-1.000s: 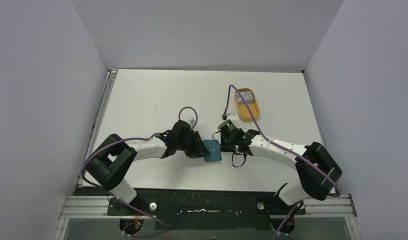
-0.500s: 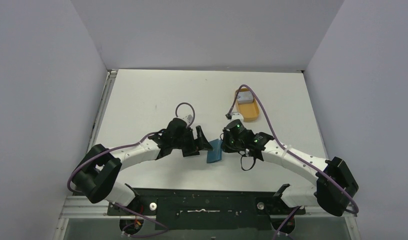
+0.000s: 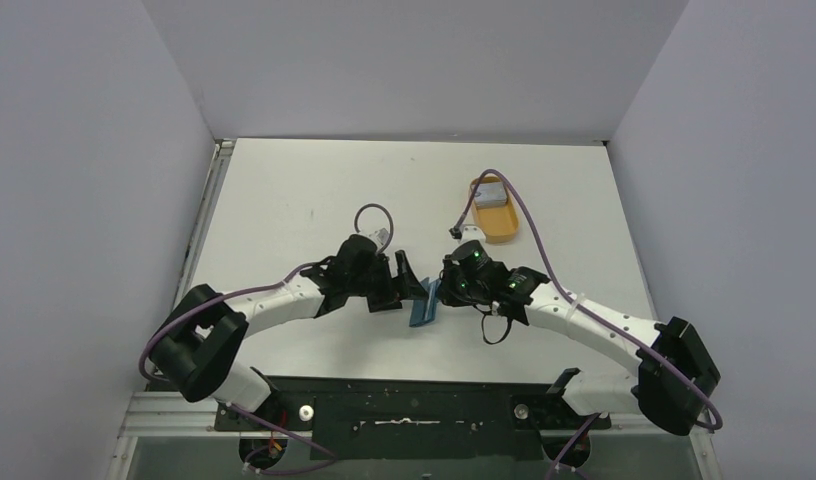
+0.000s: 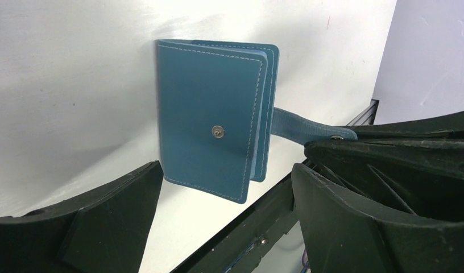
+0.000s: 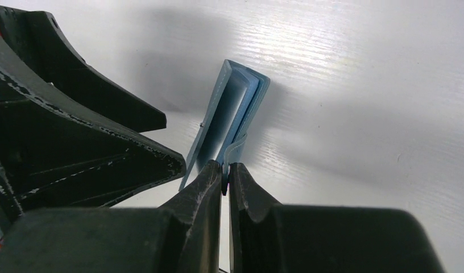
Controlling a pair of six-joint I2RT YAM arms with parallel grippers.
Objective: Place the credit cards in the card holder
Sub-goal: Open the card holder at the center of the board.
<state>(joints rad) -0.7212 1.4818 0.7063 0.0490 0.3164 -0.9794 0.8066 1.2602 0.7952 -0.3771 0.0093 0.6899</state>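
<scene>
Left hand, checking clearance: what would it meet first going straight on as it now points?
Likely the card holder, straight ahead of the open left hand, its tab pinched by the right hand; depth is unclear.

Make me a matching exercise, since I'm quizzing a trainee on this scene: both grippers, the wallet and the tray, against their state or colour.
1 left gripper
2 right gripper
3 wallet
4 tray

A orange, cards inside
B open
C shut on the wallet's strap
D blue, tipped up on edge

Pairs: 1-B, 2-C, 3-D, 4-A.
</scene>
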